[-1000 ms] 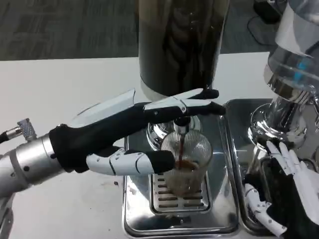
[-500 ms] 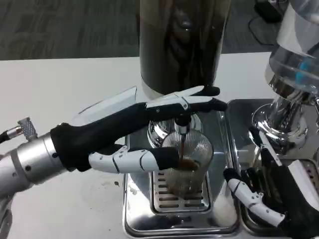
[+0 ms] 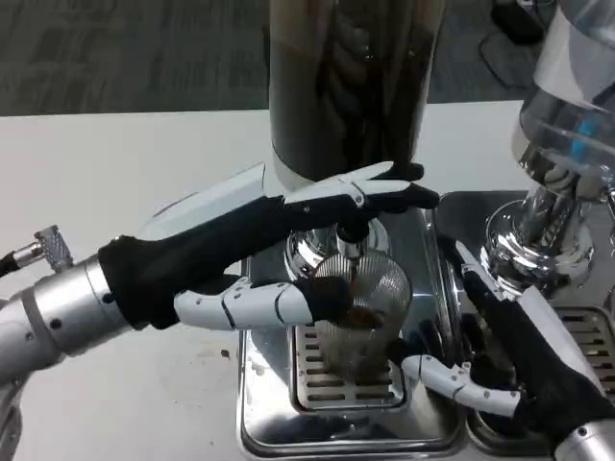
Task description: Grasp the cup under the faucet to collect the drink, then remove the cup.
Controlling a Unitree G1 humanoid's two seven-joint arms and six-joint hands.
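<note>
**One cup under the faucet, two hands beside it**

Nearest: two steel drip trays (image 3: 288, 427), side by side. One right hand (image 3: 519, 360) low over their seam, fingers spread, holding nothing, thumb tip reaching close to the cup's base. One ribbed glass cup (image 3: 362, 312) stands on the left tray's grate, dark liquid inside, directly below the faucet (image 3: 351, 245). One left hand (image 3: 259, 259): fingers on the tap lever, thumb clear of the cup's wall. Behind: one dark dispenser (image 3: 351, 86); a second, clear-topped dispenser (image 3: 567, 115) at right.
</note>
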